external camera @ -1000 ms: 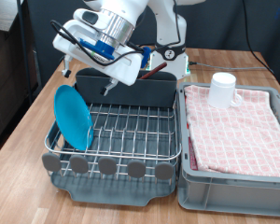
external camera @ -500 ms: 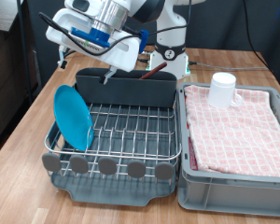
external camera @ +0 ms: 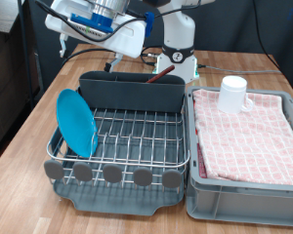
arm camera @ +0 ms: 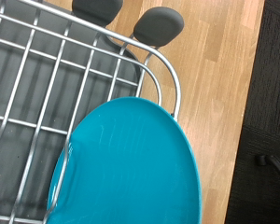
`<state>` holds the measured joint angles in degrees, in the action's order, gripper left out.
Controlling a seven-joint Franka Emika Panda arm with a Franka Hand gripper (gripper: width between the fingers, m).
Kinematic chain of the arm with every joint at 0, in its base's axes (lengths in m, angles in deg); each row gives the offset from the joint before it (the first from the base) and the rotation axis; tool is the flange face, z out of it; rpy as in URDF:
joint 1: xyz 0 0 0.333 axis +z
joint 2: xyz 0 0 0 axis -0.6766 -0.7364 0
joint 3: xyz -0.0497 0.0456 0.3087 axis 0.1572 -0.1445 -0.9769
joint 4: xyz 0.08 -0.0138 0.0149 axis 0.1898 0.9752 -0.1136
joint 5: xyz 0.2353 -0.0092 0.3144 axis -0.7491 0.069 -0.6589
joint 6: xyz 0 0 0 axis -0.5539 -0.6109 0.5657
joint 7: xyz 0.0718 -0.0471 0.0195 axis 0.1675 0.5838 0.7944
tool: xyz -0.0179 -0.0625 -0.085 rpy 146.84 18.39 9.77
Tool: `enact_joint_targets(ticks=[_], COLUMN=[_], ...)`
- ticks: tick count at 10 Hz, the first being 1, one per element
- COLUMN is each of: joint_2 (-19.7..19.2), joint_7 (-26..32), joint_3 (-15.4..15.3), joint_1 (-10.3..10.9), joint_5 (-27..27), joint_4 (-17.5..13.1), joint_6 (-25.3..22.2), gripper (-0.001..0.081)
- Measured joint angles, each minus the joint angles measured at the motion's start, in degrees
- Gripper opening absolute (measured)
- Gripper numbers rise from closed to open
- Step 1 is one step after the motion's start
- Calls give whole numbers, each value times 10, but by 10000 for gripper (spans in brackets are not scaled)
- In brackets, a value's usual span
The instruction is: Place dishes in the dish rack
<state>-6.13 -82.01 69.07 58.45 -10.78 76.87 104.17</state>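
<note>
Gripper (external camera: 114, 65): raised above the caddy (external camera: 132, 90), nothing visibly held; fingers fully open. Below it, plate (external camera: 75, 121) stands on edge in the dish rack (external camera: 137, 132), evidently placed. Beyond, cup (external camera: 232, 94) sits on the checkered cloth (external camera: 249, 132), still unracked. Judged step: plate done, cup outstanding; brown utensil, likely the spoon, in the caddy.

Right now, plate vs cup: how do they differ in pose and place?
The blue plate stands on edge in the wire rack, at the exterior view's left; the white cup sits on the pink checkered cloth in the grey bin, at the right. The plate is teal-blue and flat; the cup is white and cylindrical. Neither is held by the end effector.
</note>
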Motion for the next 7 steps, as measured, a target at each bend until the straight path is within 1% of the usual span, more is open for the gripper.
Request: enact_joint_targets(ticks=[3,5,6,7], joint_2=[31,39,38,38], joint_7=[6,14,13,18], joint_3=[-7,-8,-8,-8], joint_1=[0,-1,0,3], joint_5=[3,34,29,-7], joint_4=[-9,-11,-11,-15], joint_6=[-38,-25,-28,-60], gripper=[803,803,803,803])
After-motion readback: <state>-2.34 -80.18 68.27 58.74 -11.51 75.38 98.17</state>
